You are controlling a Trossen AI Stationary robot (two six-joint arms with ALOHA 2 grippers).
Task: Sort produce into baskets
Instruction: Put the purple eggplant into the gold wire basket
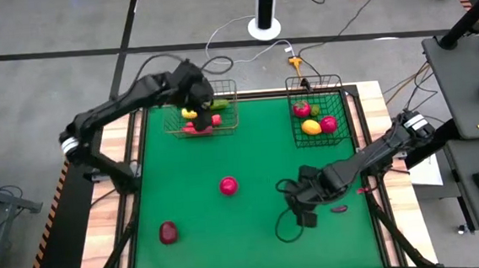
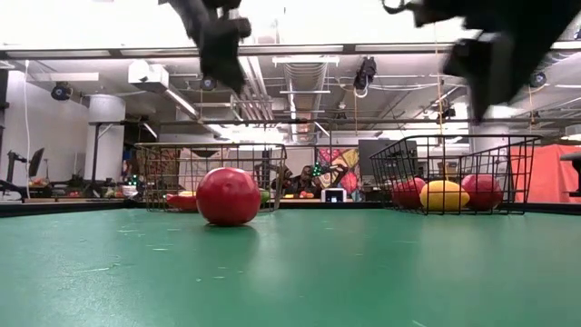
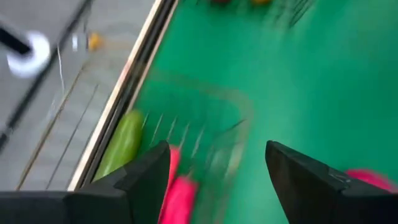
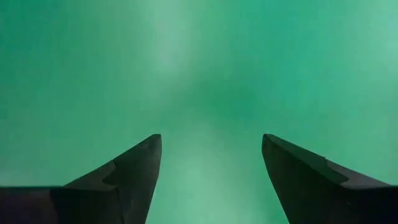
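Observation:
My left gripper (image 1: pixel 196 99) hangs open above the tan wire basket (image 1: pixel 228 92) at the far left, which holds a green cucumber (image 3: pixel 122 143), red chilies (image 3: pixel 179 199) and a yellow piece (image 1: pixel 189 114). My right gripper (image 1: pixel 300 204) is open and empty over bare green mat (image 4: pixel 205 74) at the near right. A red round fruit (image 1: pixel 228 185) rests on the mat at the middle, and a dark-red one (image 1: pixel 169 232) at the near left. The black wire basket (image 1: pixel 338 89) at the far right holds a lemon (image 1: pixel 310 127), a red fruit (image 1: pixel 302 109) and a pink fruit (image 1: pixel 328 123).
A small dark-red piece (image 1: pixel 339 209) lies on the mat just right of my right gripper. Wooden table borders flank the mat on both sides. Open mat lies between the two baskets and along the near edge.

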